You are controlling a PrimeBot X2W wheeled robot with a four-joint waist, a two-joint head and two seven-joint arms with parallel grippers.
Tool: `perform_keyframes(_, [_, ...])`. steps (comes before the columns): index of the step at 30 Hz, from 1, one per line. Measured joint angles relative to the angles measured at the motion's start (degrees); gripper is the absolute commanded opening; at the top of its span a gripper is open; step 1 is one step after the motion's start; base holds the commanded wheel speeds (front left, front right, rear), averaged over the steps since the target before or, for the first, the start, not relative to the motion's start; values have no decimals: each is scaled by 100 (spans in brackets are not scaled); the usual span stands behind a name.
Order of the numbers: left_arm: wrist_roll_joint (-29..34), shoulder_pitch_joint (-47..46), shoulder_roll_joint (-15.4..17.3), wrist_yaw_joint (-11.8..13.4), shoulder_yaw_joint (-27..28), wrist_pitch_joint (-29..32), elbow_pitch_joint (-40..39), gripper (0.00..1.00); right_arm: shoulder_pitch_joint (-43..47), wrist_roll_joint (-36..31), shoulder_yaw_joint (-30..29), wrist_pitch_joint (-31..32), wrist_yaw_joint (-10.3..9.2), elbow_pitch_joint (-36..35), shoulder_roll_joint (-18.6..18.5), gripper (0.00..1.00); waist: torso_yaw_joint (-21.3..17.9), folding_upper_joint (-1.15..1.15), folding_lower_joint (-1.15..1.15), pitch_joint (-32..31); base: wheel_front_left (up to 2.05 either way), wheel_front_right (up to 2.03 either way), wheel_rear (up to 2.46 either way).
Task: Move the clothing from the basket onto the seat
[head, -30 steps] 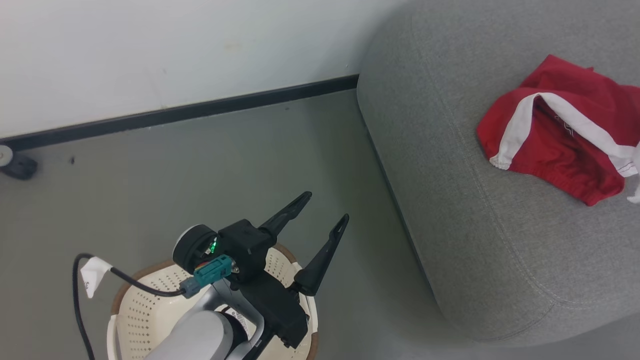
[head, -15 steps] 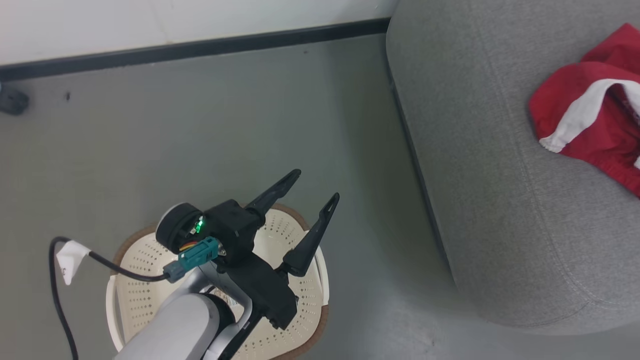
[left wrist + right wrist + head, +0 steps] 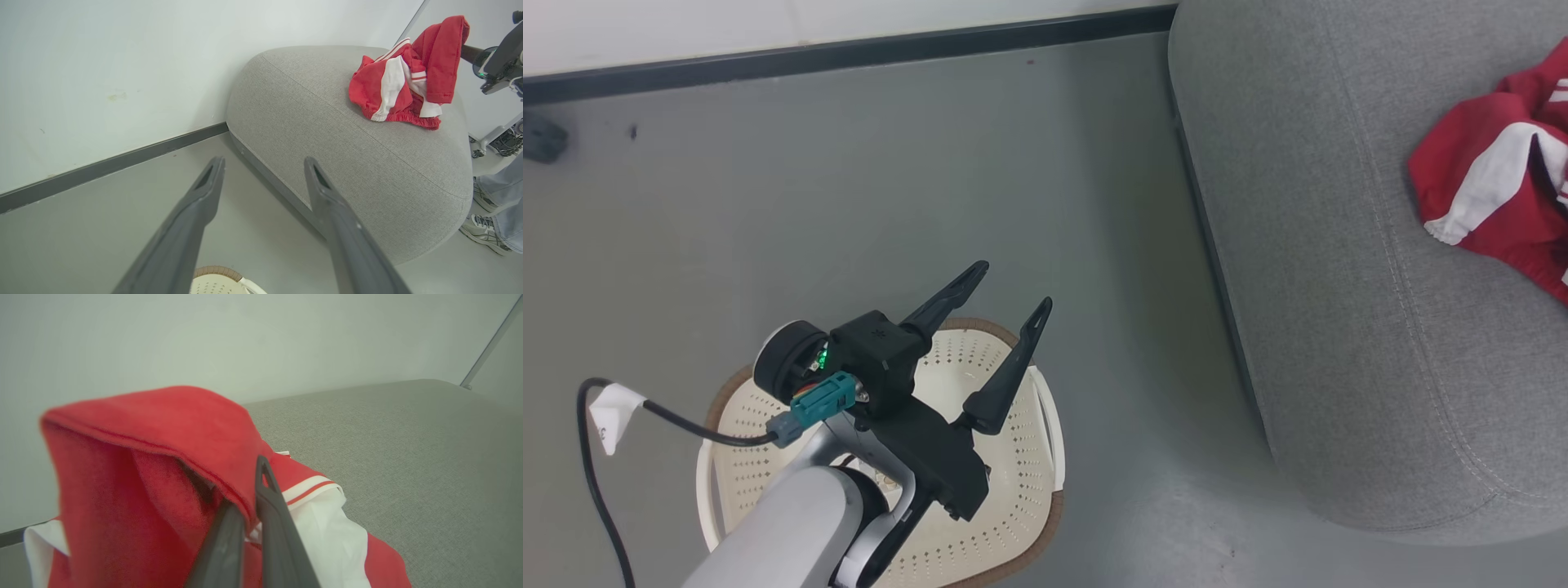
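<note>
Red clothing (image 3: 380, 85) already lies on the grey seat (image 3: 327, 134), part of it pinched in the right claw (image 3: 247, 486) just above the seat, awaiting release, while the left claw (image 3: 1013, 284) gapes wide over the seemingly emptied basket (image 3: 1029, 490).

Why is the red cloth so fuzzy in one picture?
Right wrist view: the red clothing hangs close to the lens, out of focus, edges soft; left wrist view: farther off on the seat, it looks sharp; head view: even light, soft shadow on the floor beside the seat.
</note>
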Motion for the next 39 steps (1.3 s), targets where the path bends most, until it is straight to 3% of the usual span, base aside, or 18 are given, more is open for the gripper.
perform_keyframes(7, [-5, 1, -40, 0, -1, -51, 93, 100, 59, -111, 275, 66, 46, 222, 99, 1, -71, 0, 0, -142, 0, 0, 0])
perform_keyframes(8, [-8, 2, -63, 0, -5, -64, 112, 100, 58, -120, 291, 67, 46, 250, 99, 27, -79, 0, 0, -166, 0, 0, 0])
perform_keyframes(9, [-12, 3, -82, -1, -10, -69, 130, 100, 58, -159, 309, 66, 46, 267, 99, 46, -86, 0, -1, -191, 0, 0, 0])
perform_keyframes(10, [-19, 7, -99, -2, -11, -94, 147, 100, 58, -183, 324, 66, 46, 282, 99, 84, -91, 0, 0, -217, 0, 0, 0])
perform_keyframes(11, [-26, 9, -107, -3, -10, -113, 166, 100, 58, -205, 346, 66, 46, 301, 100, 100, -96, 0, -1, -247, 0, 0, 0])
perform_keyframes(24, [-108, 214, -116, -4, 102, -419, 498, 100, 411, -466, 689, 33, 47, 346, 129, 100, -123, 0, -1, -830, 0, 0, 0])
perform_keyframes(39, [-417, 717, -237, 56, 278, -789, 840, 100, 1208, -604, 692, -15, 47, -700, 70, 100, -146, -1, -1, -1750, 0, 0, 0])
